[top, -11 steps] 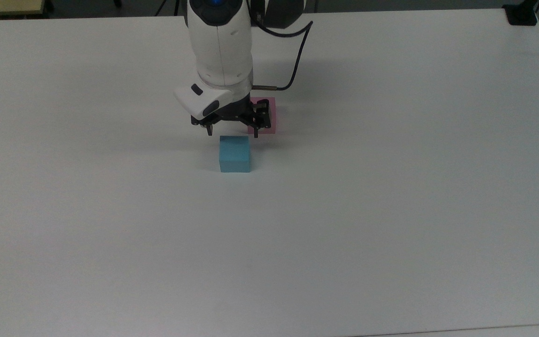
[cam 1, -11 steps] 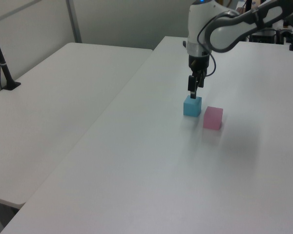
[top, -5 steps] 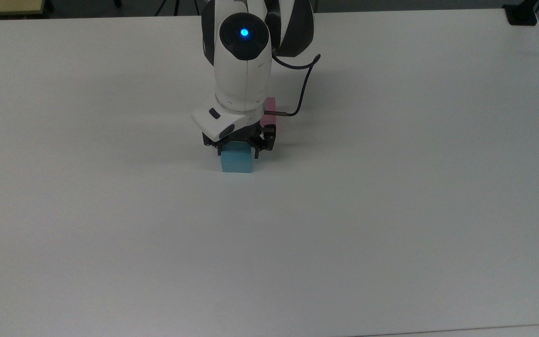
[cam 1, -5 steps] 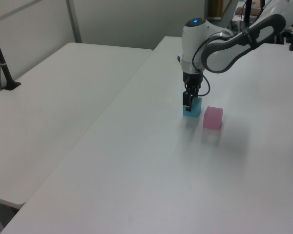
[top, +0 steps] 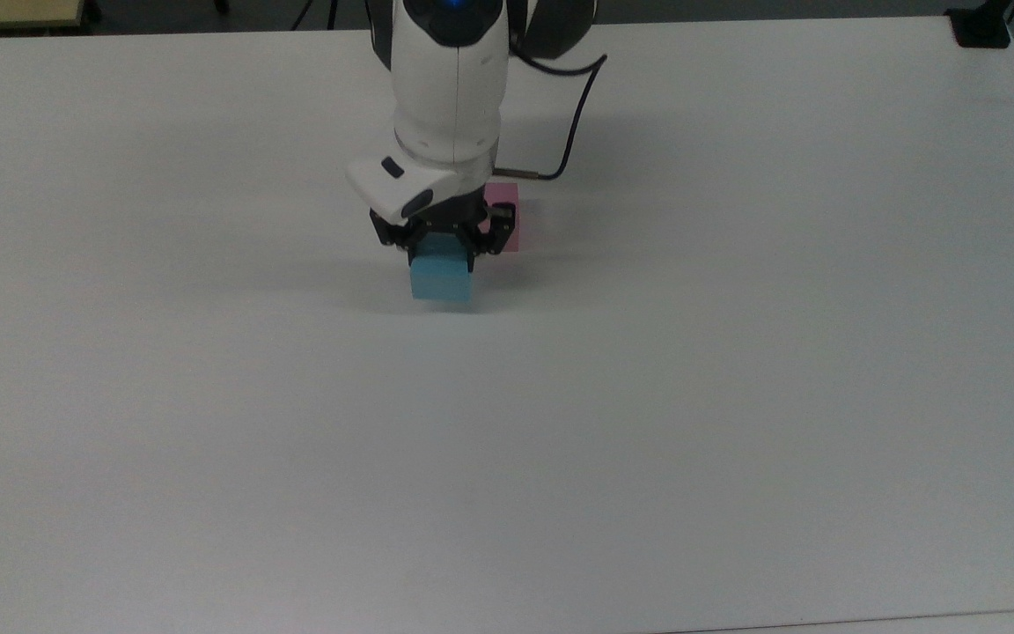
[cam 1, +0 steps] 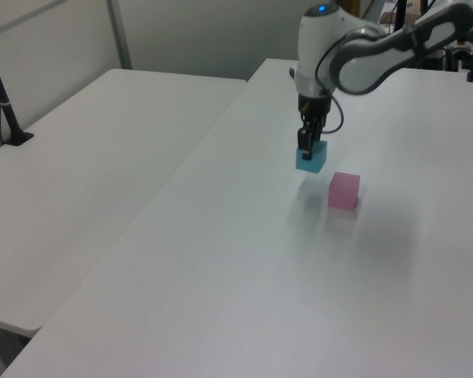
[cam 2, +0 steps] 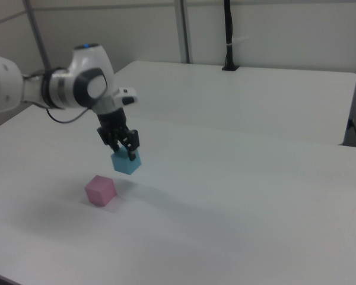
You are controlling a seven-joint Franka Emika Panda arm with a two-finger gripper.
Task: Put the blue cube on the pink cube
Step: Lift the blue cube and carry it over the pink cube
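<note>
Near the upper middle of the top view, the gripper point(top: 441, 249) had its fingers point(cam 2: 132, 155) clamped on the blue cube point(top: 441, 278), which hung clear of the white tabletop point(top: 736, 396), its shadow below it in the left view. The pink cube point(cam 2: 101, 190) sat on the tabletop, lower left of the blue one in the right view. The carry step appeared underway; next, the blue cube would need centring over the pink cube, then lowering squarely.
</note>
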